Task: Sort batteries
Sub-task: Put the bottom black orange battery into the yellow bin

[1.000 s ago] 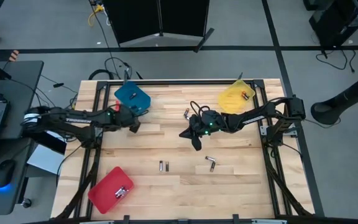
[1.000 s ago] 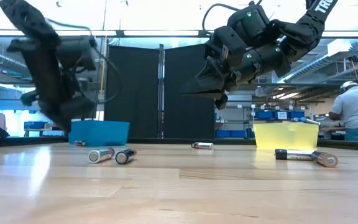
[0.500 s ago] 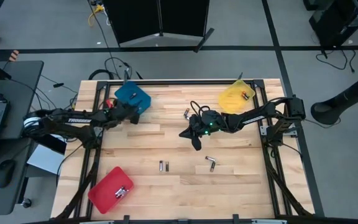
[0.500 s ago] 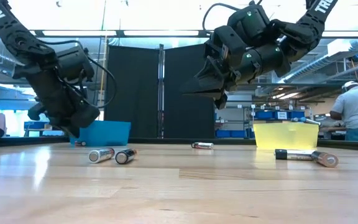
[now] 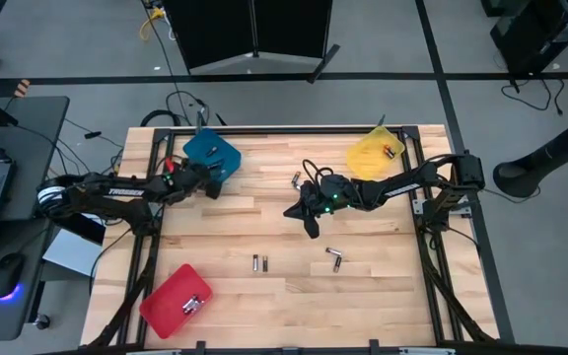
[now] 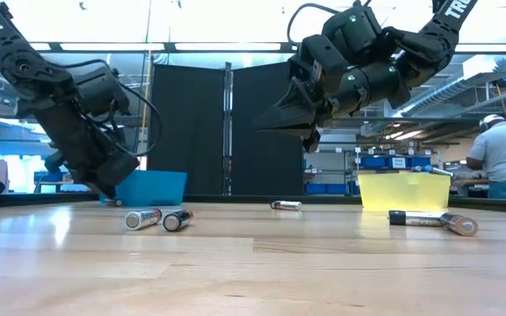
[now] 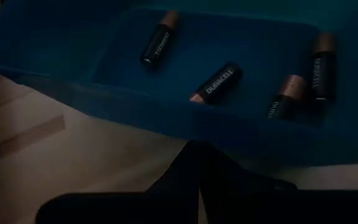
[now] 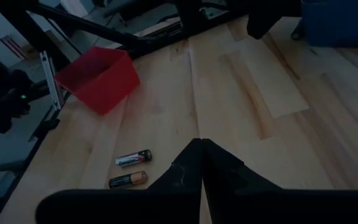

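Note:
My left gripper (image 5: 208,185) (image 7: 194,152) is shut and hovers at the near rim of the blue tray (image 5: 210,153) (image 7: 241,134), with nothing showing between its fingers. Several dark copper-ended batteries (image 7: 216,82) lie on that tray's floor. My right gripper (image 5: 310,223) (image 8: 202,149) (image 6: 271,125) is shut and empty, well above the middle of the table. Loose batteries lie on their sides on the wood: a pair (image 5: 257,263) (image 8: 133,158), another pair (image 5: 334,257) and a single one (image 5: 296,179).
A yellow tray (image 5: 373,158) stands at the far right with a battery (image 5: 390,151) in it. A red tray (image 5: 171,301) (image 8: 101,78) sits at the near left and holds batteries (image 5: 191,302). A person (image 6: 503,158) sits beyond the table in the low view.
My left gripper has moved toward the table's far edge, up to the blue tray's near rim. My right arm has kept still, and no battery on the table has moved.

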